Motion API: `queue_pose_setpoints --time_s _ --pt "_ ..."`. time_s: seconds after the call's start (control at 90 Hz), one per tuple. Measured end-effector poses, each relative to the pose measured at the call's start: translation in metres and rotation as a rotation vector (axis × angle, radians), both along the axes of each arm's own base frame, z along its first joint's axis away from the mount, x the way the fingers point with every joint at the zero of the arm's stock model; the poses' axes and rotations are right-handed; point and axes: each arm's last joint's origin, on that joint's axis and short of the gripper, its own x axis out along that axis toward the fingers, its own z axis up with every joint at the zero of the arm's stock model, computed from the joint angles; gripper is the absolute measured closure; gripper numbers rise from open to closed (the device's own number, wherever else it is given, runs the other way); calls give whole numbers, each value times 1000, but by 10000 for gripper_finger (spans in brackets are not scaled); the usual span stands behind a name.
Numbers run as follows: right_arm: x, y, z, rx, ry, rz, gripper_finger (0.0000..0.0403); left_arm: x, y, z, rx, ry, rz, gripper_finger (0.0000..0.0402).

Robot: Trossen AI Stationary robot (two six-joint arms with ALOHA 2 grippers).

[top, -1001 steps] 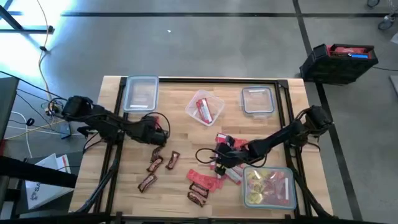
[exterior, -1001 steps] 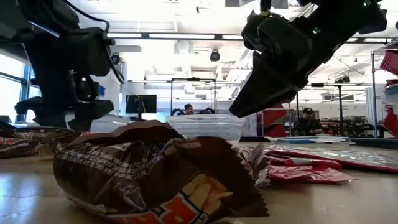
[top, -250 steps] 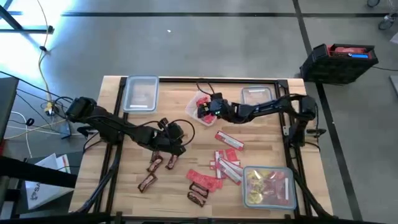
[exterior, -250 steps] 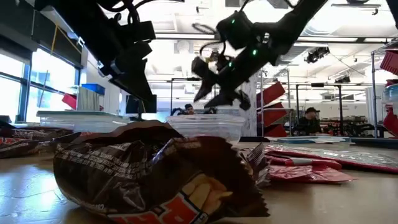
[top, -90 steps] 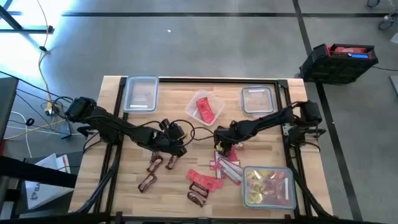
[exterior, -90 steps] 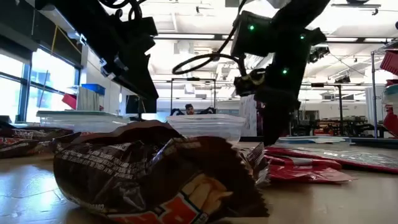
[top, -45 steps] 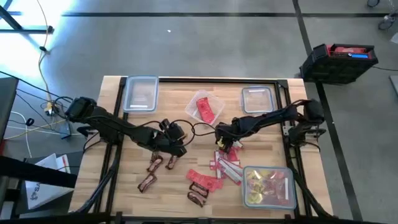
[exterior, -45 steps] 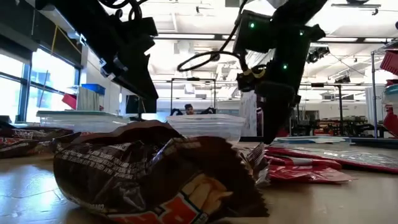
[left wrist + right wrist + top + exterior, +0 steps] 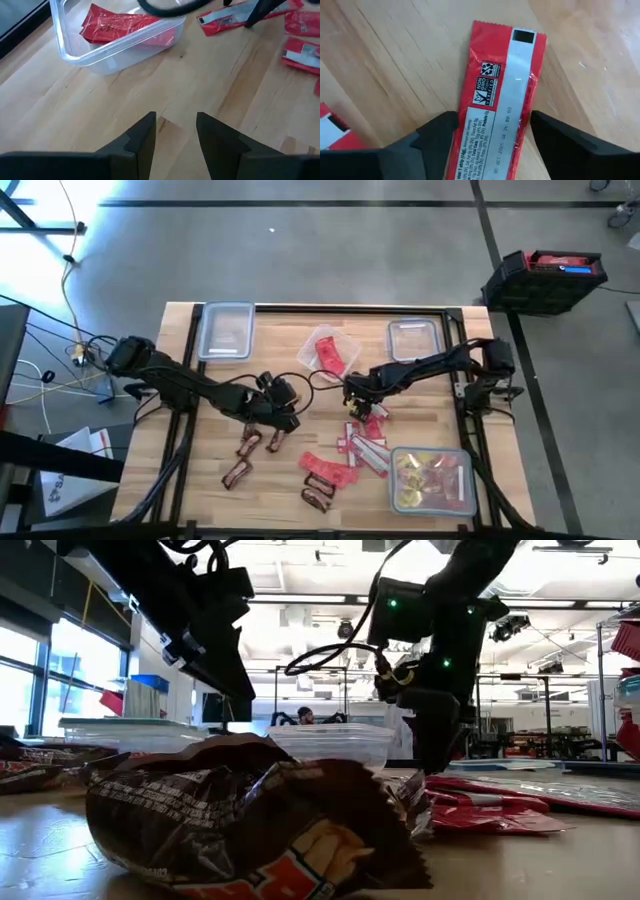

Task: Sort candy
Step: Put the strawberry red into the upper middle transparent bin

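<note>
Left end effector (image 9: 175, 132), fingers (image 9: 142, 137) parted and empty, over bare wooden tabletop (image 9: 100, 105). Beyond: a clear container (image 9: 117, 37) holding red packets (image 9: 117, 25); more red packets (image 9: 300, 50) lie loose on the tabletop beside it.

Four clear containers (image 9: 226, 330) stand on the desk (image 9: 180, 470): three along the upper edge of the high view, one at lower right. About six dark brown bars (image 9: 237, 473) lie loose at lower left and centre. About seven red packets (image 9: 330, 470) lie loose mid-frame; the exact number cannot be told.
</note>
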Motion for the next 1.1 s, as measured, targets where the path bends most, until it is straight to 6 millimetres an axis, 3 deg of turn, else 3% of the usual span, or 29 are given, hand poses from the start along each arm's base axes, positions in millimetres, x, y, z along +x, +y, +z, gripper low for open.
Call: queue_pose_setpoints --time_s 0.333,0.489,0.589,0.844,0.944,1.1 --pt "5 3 -2 1 -49 -34 328 0 0 0 2 2 -2 275" --pt "16 4 10 51 -61 -34 393 0 0 0 6 5 -7 275" --pt "28 8 25 73 -76 -25 396 0 0 0 6 5 -7 275" --pt "64 18 88 68 -249 13 403 0 0 0 6 4 -7 275" --pt "73 3 104 -17 -318 -42 403 0 0 0 6 3 -6 275" --pt "76 -35 111 -125 -384 -163 403 0 0 0 4 0 -5 275"
